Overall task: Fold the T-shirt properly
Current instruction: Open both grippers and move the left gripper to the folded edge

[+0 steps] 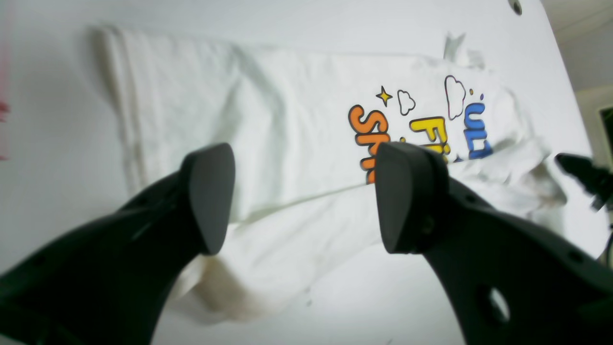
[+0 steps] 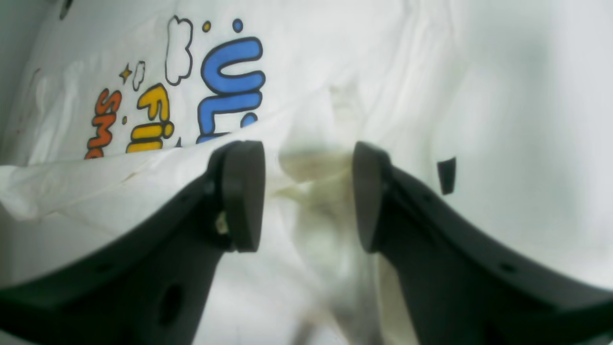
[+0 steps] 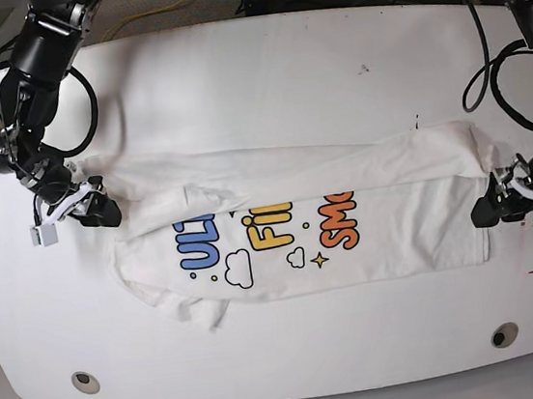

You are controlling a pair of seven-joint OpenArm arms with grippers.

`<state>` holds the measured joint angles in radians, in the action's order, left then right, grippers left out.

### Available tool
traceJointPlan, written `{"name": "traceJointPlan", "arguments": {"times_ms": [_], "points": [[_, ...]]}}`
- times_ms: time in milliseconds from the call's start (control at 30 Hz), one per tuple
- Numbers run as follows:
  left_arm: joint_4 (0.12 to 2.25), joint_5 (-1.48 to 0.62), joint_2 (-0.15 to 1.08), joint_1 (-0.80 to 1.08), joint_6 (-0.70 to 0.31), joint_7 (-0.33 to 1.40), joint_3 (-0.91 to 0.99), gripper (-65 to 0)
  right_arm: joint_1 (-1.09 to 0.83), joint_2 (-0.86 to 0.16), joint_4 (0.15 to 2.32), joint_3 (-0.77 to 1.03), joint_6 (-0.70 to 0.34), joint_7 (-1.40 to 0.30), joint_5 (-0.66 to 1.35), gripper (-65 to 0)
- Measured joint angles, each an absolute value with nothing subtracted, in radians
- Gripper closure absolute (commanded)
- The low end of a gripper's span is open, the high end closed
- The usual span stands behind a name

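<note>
The white, soft cotton short-sleeved T-shirt (image 3: 299, 225) with bubbly blue, yellow and orange lettering lies lengthwise across the middle of the glossy white table (image 3: 251, 75), its far long edge already folded over the print in a wrinkled, uneven band. To fold it well, I judge each pincer should pinch both layers at its end and lift evenly, keeping the crease straight. The black left gripper (image 1: 306, 196) hangs spread wide above the hem end holding nothing; the black right gripper (image 2: 306, 196) is parted above the bunched collar end, not clamped
</note>
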<state>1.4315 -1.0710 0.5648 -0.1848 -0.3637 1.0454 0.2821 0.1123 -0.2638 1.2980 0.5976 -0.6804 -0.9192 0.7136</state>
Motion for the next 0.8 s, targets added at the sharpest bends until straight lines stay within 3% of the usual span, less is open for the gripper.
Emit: {"name": "traceJointPlan", "arguments": {"times_ms": [133,400,800], "points": [[1.435,-1.048,0.569,-0.122,-0.432,1.053,0.253,-42.6,0.103,-0.258,1.353,0.601,-0.681,-0.979,0.712,-27.7],[1.508,-1.033,0.589,0.094,-0.446,1.052,0.285,-42.5,0.049,-0.257,1.452,0.606,-0.681,-1.019,0.712,-27.6],[1.485,-0.815,0.454,0.151,-0.563,0.999,0.339,-42.5,0.039,-0.239,1.459,0.603,-0.681,-1.022,0.712,-27.6]]}}
